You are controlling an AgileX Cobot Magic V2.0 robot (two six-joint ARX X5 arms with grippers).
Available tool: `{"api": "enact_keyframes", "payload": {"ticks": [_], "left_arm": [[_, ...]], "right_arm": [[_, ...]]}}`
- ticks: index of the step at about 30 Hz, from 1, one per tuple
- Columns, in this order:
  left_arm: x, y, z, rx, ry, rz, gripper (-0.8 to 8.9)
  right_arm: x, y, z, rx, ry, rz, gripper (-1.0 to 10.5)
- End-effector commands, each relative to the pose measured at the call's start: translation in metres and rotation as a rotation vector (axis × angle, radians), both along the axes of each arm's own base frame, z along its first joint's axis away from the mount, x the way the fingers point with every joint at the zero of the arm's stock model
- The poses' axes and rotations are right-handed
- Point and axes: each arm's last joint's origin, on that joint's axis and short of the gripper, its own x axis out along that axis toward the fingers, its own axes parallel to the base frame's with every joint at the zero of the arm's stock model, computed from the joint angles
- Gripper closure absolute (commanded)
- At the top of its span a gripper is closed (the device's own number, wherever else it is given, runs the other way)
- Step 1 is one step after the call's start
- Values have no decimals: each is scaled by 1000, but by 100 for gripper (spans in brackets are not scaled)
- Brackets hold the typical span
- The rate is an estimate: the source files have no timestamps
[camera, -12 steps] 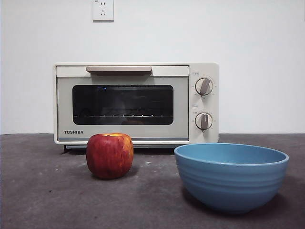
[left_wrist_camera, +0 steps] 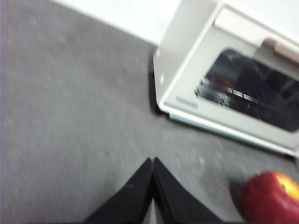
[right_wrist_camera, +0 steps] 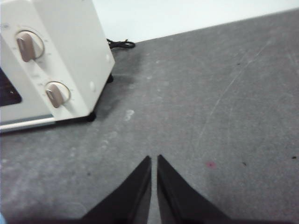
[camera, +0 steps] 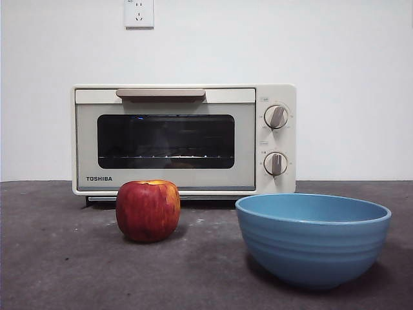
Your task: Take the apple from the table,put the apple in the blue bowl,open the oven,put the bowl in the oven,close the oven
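While apple [camera: 148, 210] sits untouched on worktop [camera: 58, 258], both grippers, left gripper [left_wrist_camera: 153, 164] and right gripper [right_wrist_camera: 153, 161], hover pinched closed; next, left must open over it.

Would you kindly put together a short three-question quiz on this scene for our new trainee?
1. True or false: the oven door is shut.
2. Where is the apple? A) in the blue bowl; B) on the table in front of the oven; C) on the oven rack.
3. Fill in: the left gripper holds ____.

Key
1. True: the door sits flush, handle at the top.
2. B: the bowl shows no apple above its rim.
3. Nothing: its jaws meet, away from the apple. The right gripper is likewise shut on nothing.
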Motion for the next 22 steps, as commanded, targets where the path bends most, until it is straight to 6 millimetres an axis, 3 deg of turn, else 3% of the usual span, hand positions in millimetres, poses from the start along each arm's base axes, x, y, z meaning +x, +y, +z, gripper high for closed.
{"api": "enact_keyframes", "payload": {"ticks": [1, 10, 22], "left_arm": [[-4, -1, 12, -22, 9, -21, 806], [-5, -4, 49, -51, 58, -140, 806], [9, -10, 105, 69, 223, -363, 806]], "right_arm": [[-4, 0, 18, 34, -34, 1, 942], [-5, 2, 58, 42, 40, 74, 942], [19, 19, 116, -59, 235, 467, 942]]}}
